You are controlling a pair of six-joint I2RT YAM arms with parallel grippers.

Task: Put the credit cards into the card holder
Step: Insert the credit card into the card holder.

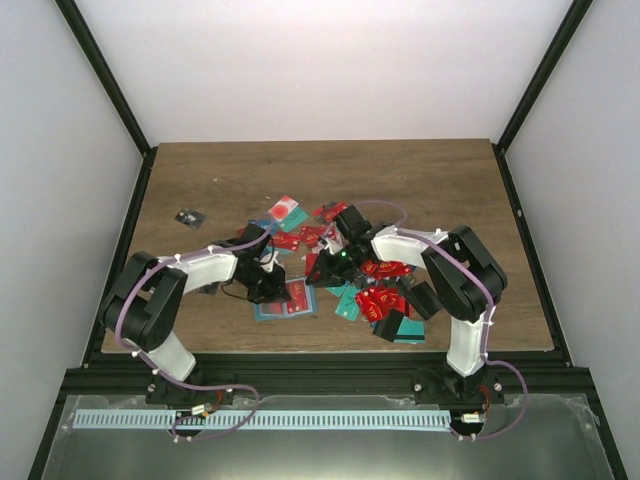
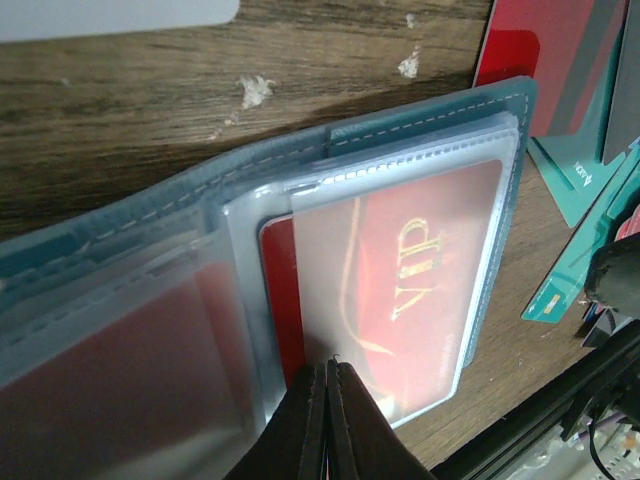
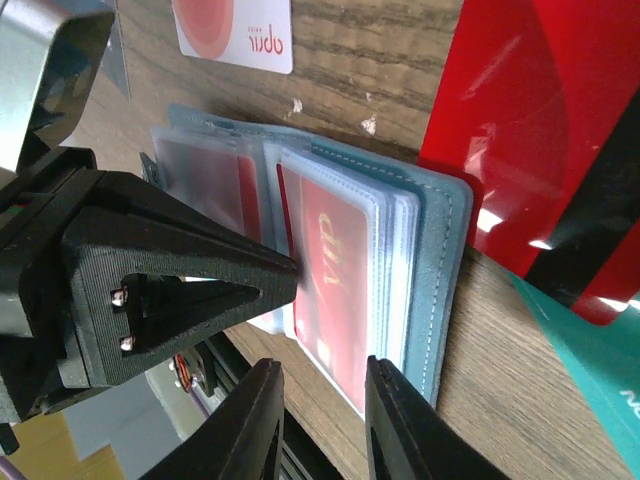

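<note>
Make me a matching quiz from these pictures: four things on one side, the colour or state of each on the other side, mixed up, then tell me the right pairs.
Column one:
1. card holder
2. VIP card
3. left gripper
4. right gripper

Column two:
A. fingers apart, nothing between them
B. teal, lying open on the wood
C. red with gold lettering
D. fingers pressed together

Pairs: 1-B, 2-C, 3-D, 4-A.
</note>
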